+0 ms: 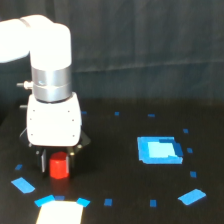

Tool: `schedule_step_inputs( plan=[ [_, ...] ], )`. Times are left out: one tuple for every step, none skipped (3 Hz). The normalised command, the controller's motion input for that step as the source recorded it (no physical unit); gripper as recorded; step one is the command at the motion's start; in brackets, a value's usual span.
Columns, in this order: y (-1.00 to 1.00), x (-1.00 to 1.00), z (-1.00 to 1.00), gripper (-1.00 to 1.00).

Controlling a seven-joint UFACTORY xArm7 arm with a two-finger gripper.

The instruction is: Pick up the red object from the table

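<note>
You are looking at a black table [125, 165] with a dark curtain [150, 50] hanging behind it. Your white arm [40, 37] comes in from the exterior view's left and bends down to a shiny silver ring [50, 82]. Under the ring sits the boxy white gripper body [54, 122].

The gripper [58, 161] points straight down, close to the table. The red block [59, 166] sits right in the middle under it, between the dark fingers [43, 162]. The block stands upright and is thinner than the white body above it. You can see a dark finger just beside the block on the exterior view's left. The picture is too blurry to show if the fingers press on the block or stay a little apart, so you cannot tell if the claw is pinching it. You also cannot tell if the block rests on the table or is a bit above it.

Off to the exterior view's right, well apart from the block, lies a big blue rectangle [159, 150]. Small blue tape marks [191, 196] are dotted around the table. At the bottom edge, just below the block, is a white patch [60, 213] with blue tape bits at its top corners.
</note>
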Motion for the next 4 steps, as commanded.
schedule_step_inputs(
  plan=[
    [0.97,-1.00,-0.06,-1.00],
    [0.48,-0.07,0.46,-1.00],
    [0.43,0.17,-0.08,-1.00],
    [0.53,-0.14,0.16,-1.00]
  ],
)
